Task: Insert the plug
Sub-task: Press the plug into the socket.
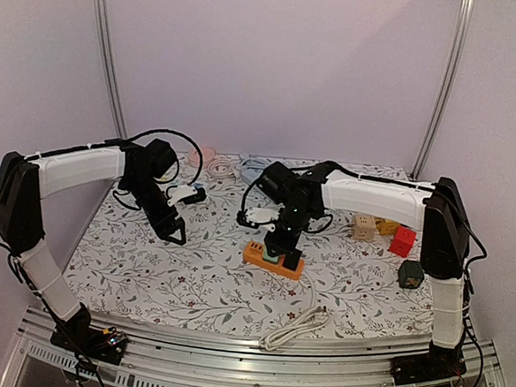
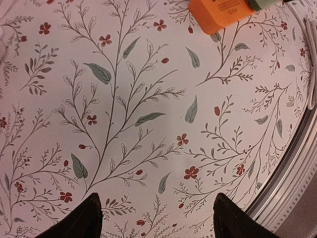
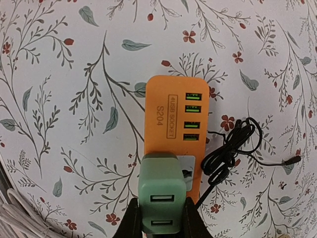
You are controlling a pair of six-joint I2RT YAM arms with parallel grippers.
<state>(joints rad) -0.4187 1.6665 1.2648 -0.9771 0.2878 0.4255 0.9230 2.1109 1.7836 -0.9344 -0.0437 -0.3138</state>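
So the right end effector [image 3: 161, 221] is pinching the green plug [image 3: 159, 191], one finger pressed on each side of its body, and the plug sits around the middle of the orange power strip [image 3: 171, 119], right over the grey socket patch next to the row of four USB ports. From the wrist view the plug covers most of that socket, so it's lined up pretty well. I honestly can't tell if the prongs are fully home, partly in, or just resting on top. My guess is the task is in its last stretch: the plug is grabbed and at the socket, and what's left is pushing it down until it seats and then letting go. In the overhead view the right arm reaches in from its side toward the middle of the surface [image 1: 190, 277], elbow high and forearm bent, wrist pointing almost straight down over the strip. The left end effector [image 2: 161, 218] has its fingers spread wide with nothing between them, just floral cloth underneath, with a corner of the strip at the top edge of its view. That arm hangs over the left part of the surface, well apart from the strip, tips angled down. A thin black cable [image 3: 228, 153] lies tangled just beside the strip, which might snag if anything slides.
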